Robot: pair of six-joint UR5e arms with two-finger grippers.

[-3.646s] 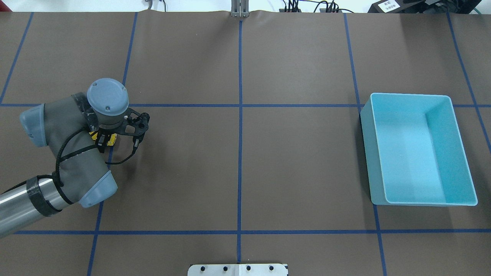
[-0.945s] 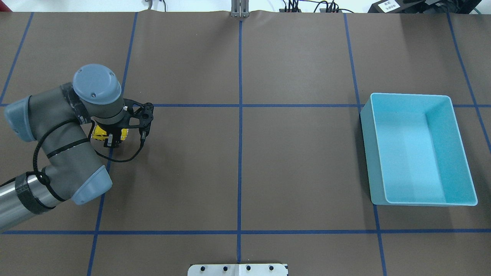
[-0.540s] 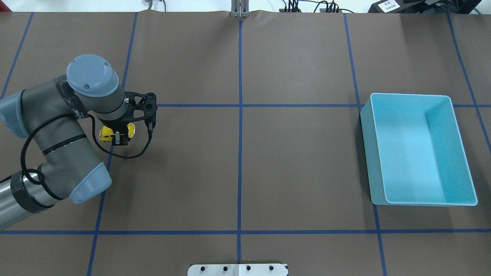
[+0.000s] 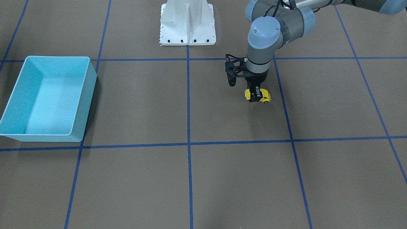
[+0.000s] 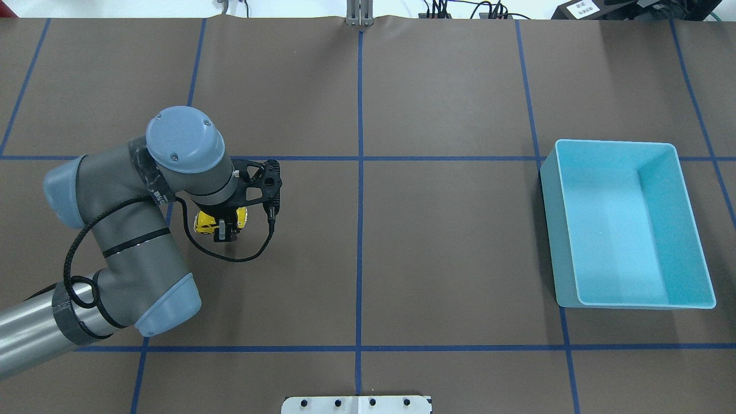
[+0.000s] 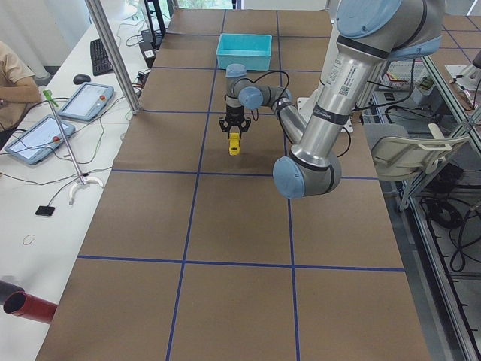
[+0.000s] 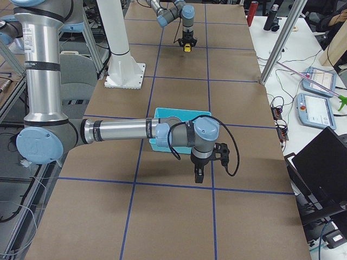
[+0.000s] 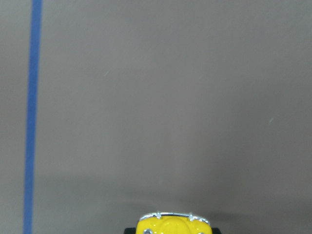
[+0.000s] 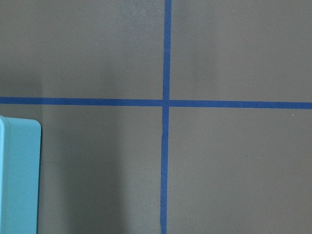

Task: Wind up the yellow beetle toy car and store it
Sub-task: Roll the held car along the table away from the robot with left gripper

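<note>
The yellow beetle toy car [image 5: 202, 222] is held in my left gripper [image 5: 221, 231], which is shut on its sides, in the left half of the table. In the front view the car [image 4: 264, 97] hangs clear above the table under the left gripper [image 4: 254, 96]; its wheels do not touch. The left wrist view shows only the car's yellow nose and silvery bumper [image 8: 173, 224]. The light blue bin [image 5: 549, 230] stands empty at the right. My right gripper [image 7: 198, 176] shows only in the exterior right view, beside the bin; I cannot tell whether it is open or shut.
The brown table cover carries a blue tape grid [image 5: 360, 172]. The white robot base [image 4: 187, 24] stands at the robot's edge. The bin's corner [image 9: 17, 175] shows in the right wrist view. Tablets and cables [image 6: 83, 101] lie on a side bench.
My left arm has carried the car to the right, toward the table's middle, and slightly nearer the robot. The gripper stays shut on the car.
</note>
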